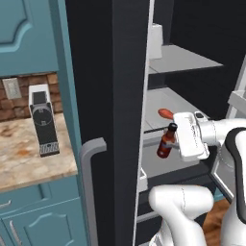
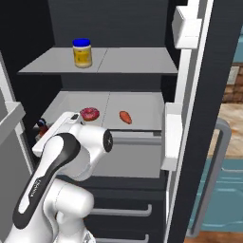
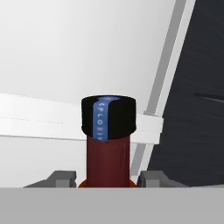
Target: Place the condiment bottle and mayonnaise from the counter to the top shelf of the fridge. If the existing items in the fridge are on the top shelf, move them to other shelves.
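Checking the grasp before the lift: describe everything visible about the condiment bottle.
The condiment bottle is slim, dark red-brown and glossy, with a narrow neck and a black cap crossed by a blue strip in the hand view. It hangs roughly upright, slightly tilted, off any surface, in front of the middle fridge shelf near the open door's edge. The gripper is shut on its body, one finger on each side.

The condiment bottle (image 1: 165,142) looks glossy dark red-brown, glass-like, under a matt black cap (image 3: 108,116). The counter (image 1: 21,151) is marbled beige stone; the fridge (image 1: 108,96) smooth matt black, its shelves (image 2: 137,60) plain pale grey.
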You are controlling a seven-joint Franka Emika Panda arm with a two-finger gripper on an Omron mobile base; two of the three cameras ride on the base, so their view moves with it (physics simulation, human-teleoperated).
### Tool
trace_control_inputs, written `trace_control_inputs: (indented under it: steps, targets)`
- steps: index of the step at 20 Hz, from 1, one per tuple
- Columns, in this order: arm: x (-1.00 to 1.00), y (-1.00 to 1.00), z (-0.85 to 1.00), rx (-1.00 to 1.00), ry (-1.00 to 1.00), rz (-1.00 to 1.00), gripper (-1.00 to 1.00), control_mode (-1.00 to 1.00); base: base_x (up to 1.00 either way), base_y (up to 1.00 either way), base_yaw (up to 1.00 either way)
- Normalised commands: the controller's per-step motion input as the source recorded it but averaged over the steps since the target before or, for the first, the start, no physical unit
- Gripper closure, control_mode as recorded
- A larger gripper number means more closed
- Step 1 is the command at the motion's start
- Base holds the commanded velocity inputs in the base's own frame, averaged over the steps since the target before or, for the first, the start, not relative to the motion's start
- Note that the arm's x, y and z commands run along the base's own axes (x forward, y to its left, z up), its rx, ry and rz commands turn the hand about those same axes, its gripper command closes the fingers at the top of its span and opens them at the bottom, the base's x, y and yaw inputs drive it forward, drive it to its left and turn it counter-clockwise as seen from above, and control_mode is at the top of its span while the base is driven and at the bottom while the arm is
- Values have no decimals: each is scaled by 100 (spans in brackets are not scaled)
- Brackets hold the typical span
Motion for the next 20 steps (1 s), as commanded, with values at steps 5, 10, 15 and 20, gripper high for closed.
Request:
trace_control_inputs:
  steps: [5, 10, 15, 20]
  targets:
    - [0, 0, 0, 0, 0, 0, 100, 100, 5, -19, 4]
    - [-1, -23, 38, 1, -12, -12, 100, -100, 0, -1, 0]
    - [-8, -49, 95, 5, -25, -33, 100, -100, 0, 0, 0]
    - [3, -63, 100, 7, -8, -41, 100, -100, 0, 0, 0]
